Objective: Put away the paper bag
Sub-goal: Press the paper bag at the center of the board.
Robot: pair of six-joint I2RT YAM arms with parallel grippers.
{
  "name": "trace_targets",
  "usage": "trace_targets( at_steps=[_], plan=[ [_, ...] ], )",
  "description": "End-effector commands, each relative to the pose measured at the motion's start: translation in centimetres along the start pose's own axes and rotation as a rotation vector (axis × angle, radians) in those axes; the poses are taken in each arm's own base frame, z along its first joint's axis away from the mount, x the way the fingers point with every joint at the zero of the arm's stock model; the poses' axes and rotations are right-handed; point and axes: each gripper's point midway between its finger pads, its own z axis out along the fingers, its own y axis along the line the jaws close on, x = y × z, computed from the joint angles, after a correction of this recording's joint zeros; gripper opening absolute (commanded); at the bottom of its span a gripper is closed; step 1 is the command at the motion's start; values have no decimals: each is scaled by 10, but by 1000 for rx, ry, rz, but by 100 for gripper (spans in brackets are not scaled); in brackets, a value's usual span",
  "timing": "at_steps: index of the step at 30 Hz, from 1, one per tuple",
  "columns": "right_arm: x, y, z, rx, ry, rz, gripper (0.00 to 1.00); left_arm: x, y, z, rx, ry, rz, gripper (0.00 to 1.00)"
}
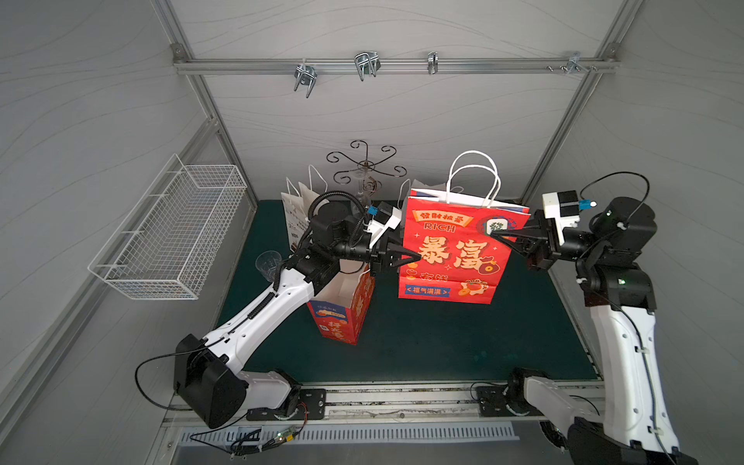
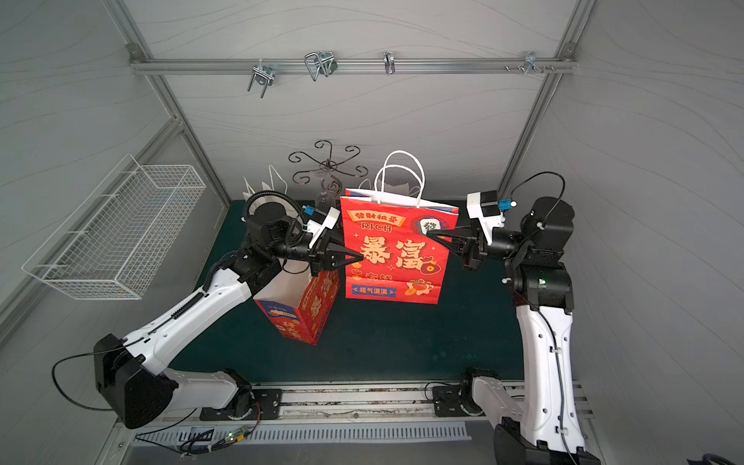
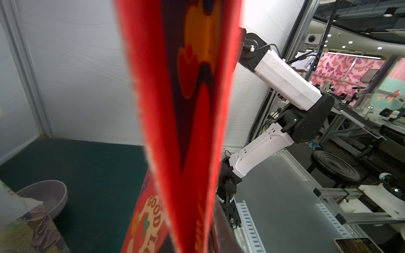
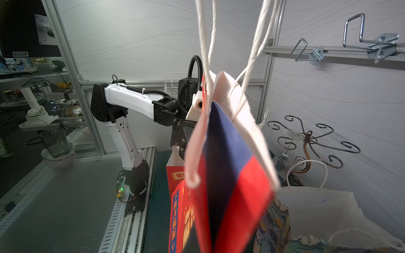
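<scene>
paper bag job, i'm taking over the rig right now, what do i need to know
Left hand: shut on the left edge of the big red paper bag.
Right hand: shut on its right edge, near the top.
Bag: upright between the arms, sides folded nearly flat, handles up; a small red bag stands open beside it.
Done: gripped on both sides. Left: putting it away.

We see the paper bag (image 1: 455,249) held up above the middle of the worktop (image 1: 443,342), with the left claw (image 1: 414,255) at its left edge and the right claw (image 1: 497,235) at its right. A smaller bag (image 1: 342,314) stands left and forward of it, a wire stand (image 1: 364,163) behind it, and a wire basket (image 1: 173,237) on the left wall.
</scene>
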Motion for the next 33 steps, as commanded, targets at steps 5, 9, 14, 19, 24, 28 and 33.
trace_targets(
  at_steps=[5, 9, 14, 19, 24, 28, 33],
  plan=[
    [-17, 2, 0, 21, -13, -69, 0, -12, -15, -4, 30, -7, 81, 0],
    [-23, 3, 0, 26, -18, -87, 0, -6, -12, -4, 11, 11, 71, 42],
    [-25, 4, 0, 34, -20, -97, 0, 3, -13, -5, 10, 44, 67, 39],
    [-23, 2, 0, 37, -21, -94, 0, 1, -17, -6, 24, 42, 75, 5],
    [-26, 3, 0, 34, -23, -98, 0, -5, -20, -6, 32, 31, 86, 5],
    [-26, 4, 0, 27, -22, -93, 0, -35, -19, -7, 3, -48, 126, 46],
    [-20, 4, 1, 27, -13, -67, 0, -65, -16, -7, -21, -125, 126, 56]
  ],
)
